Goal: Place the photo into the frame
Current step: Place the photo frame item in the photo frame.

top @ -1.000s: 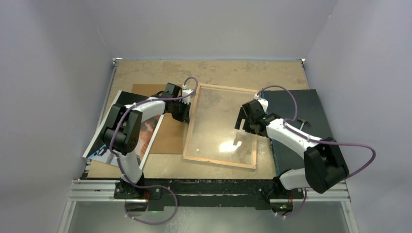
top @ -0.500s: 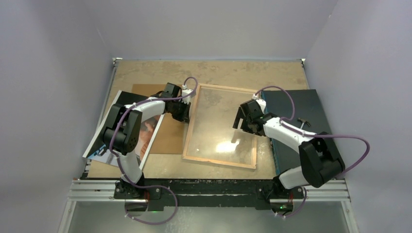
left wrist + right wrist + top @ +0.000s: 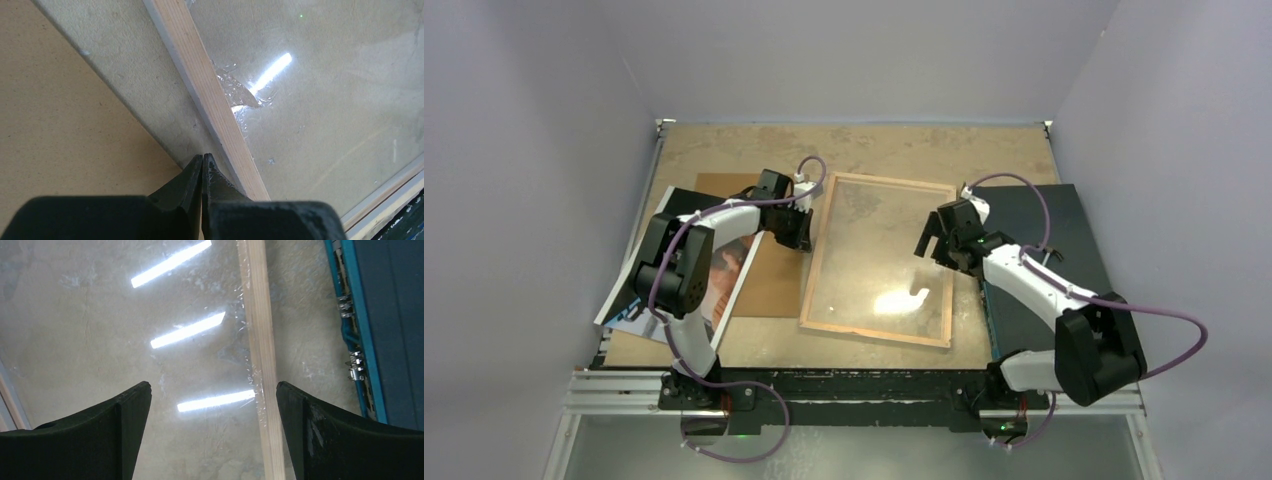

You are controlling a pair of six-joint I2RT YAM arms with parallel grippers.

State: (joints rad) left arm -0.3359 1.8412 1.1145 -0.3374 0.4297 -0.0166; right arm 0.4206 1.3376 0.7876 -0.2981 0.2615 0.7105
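Left gripper [image 3: 202, 166] is hovering beside the frame [image 3: 210, 95], jaws together, empty; right gripper [image 3: 212, 390] is hanging over its rail, jaws wide.

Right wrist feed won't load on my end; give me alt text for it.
The right gripper, open, looks down at a slant on a light-wood rail of the frame. A clear sheet with three bright reflections lies left of the rail; a dark blue mat edges the right.

The black left gripper [image 3: 202, 160] points down, pinched closed. The black right gripper [image 3: 214, 390] hangs, fingers [image 3: 125, 430] spread wide.
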